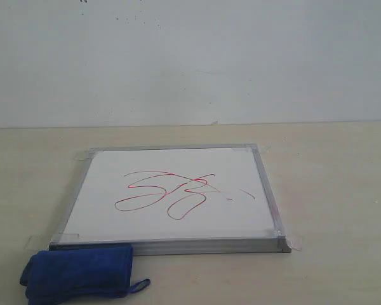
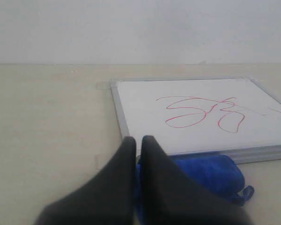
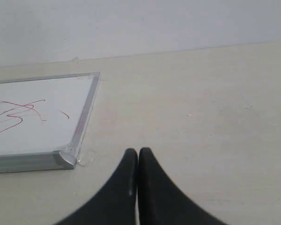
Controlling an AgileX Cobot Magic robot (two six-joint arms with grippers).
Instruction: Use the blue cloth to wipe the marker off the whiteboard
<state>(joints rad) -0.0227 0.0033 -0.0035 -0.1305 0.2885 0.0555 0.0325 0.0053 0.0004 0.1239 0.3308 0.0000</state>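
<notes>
The whiteboard (image 1: pixel 228 165) lies flat on the table, silver-framed, with clear tape at its corners. The marker (image 1: pixel 189 185) is a red looping scribble near the board's middle, with small dashes to its right. The blue cloth (image 1: pixel 76 272) is folded on the table against the board's near left corner, loop tag (image 1: pixel 140 284) to the right. Neither gripper shows in the exterior view. My left gripper (image 2: pixel 138 138) is shut and empty, with the cloth (image 2: pixel 210 173) just beyond its fingers. My right gripper (image 3: pixel 138 150) is shut, empty, over bare table beside the board's corner (image 3: pixel 65 159).
The beige table (image 1: pixel 330 190) spreads around the board, with a plain white wall (image 1: pixel 190 63) behind it. The left wrist view shows the board (image 2: pixel 145 101) and its scribble (image 2: pixel 221 108) past the cloth; the right wrist view catches the board (image 3: pixel 47 126) with some red lines (image 3: pixel 18 110).
</notes>
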